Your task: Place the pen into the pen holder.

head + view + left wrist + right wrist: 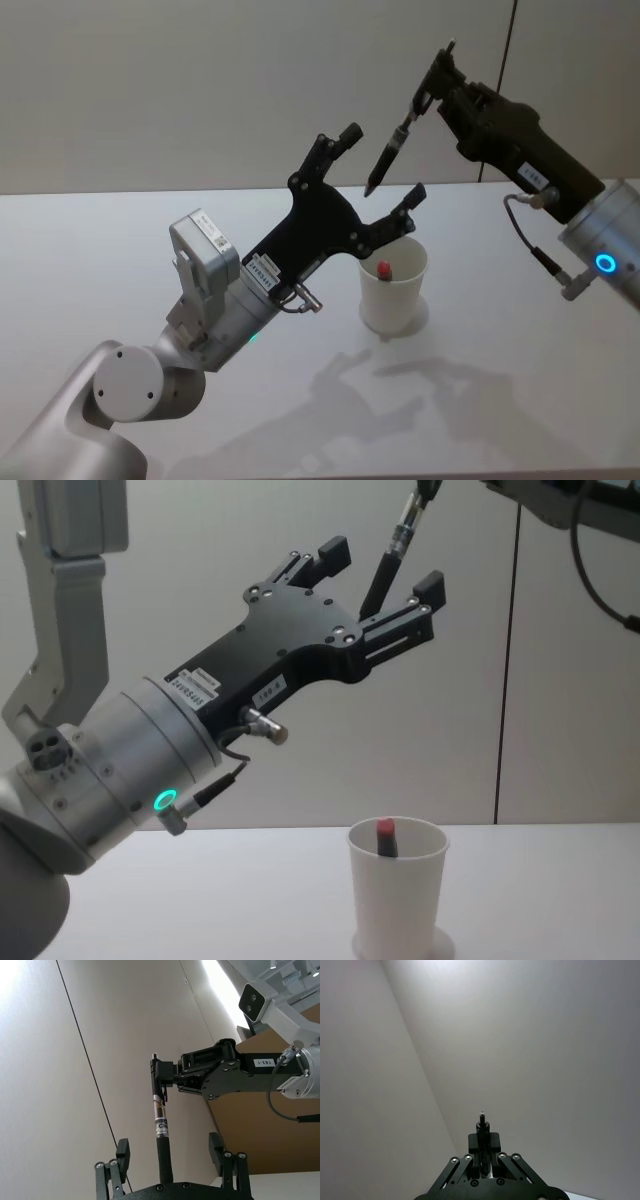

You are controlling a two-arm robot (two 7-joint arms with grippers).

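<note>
One pen [393,148] above pen holder [393,290]

The work surface is a plain white table [120,250] with a matte top that carries soft grey shadows near its front edge. Behind it stands a smooth, light grey wall [200,90] built from flat panels, with a thin dark vertical seam [508,660] between two of them. In the left wrist view a brown panel [270,1135] adjoins the wall, and a bright light strip [222,985] runs overhead.
</note>
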